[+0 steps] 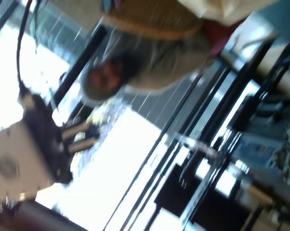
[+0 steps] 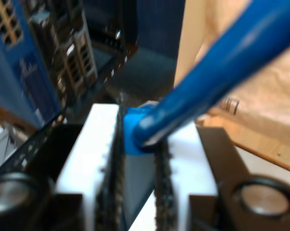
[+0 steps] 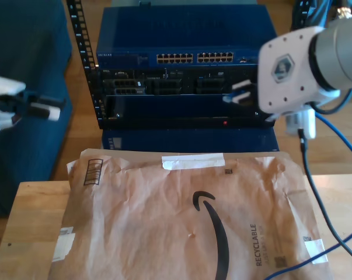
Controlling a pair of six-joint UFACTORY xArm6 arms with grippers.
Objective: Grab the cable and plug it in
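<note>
Jaws of my first gripper (image 3: 54, 109), out past the exterior view's left of the server rack (image 3: 181, 87), stand wide apart on nothing. Before the rack a brown paper mailer (image 3: 187, 221) covers the wooden tabletop (image 3: 30, 227). At the rack's front, toward the exterior view's right, my second gripper (image 2: 137, 159) is clamped on the plug of the cable (image 2: 221, 62), which trails down past the mailer.
</note>
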